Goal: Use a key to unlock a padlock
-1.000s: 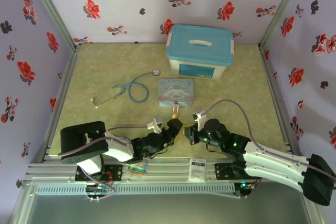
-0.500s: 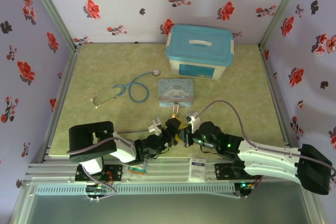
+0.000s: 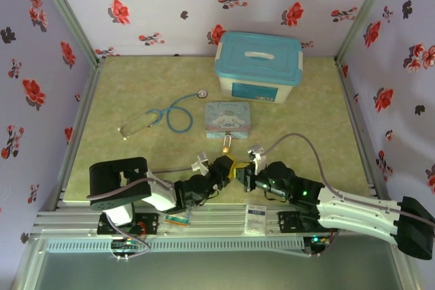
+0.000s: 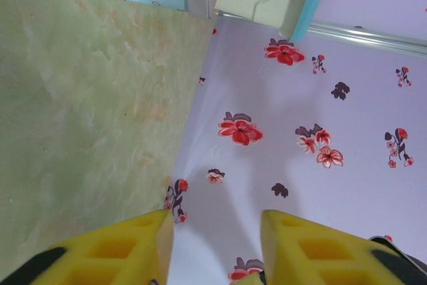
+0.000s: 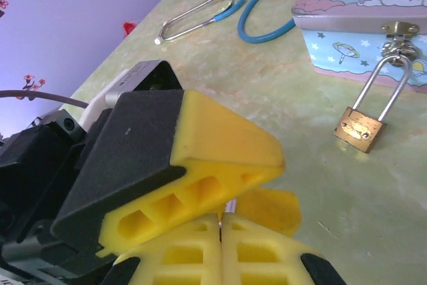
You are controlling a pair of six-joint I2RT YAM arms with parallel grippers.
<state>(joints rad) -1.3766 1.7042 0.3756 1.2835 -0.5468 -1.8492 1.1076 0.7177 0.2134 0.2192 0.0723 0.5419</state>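
The padlock (image 5: 361,129) lies on the table (image 5: 280,91), its shackle hooked through the clasp of the cartoon tin (image 5: 353,11); the right gripper (image 5: 220,225) is pressed shut, the left gripper (image 4: 213,225) stands partly open, and a small thin thing, likely the key, shows at the right one's tips

— How do the two arms stand?
— Both reach inward from the sides, and their tips meet in the middle.
— And the grippers?
— The left gripper (image 4: 213,225) has a gap between its yellow fingers (image 4: 120,251). The right gripper (image 5: 221,221) has its fingers pressed together; one left finger hangs just over them.
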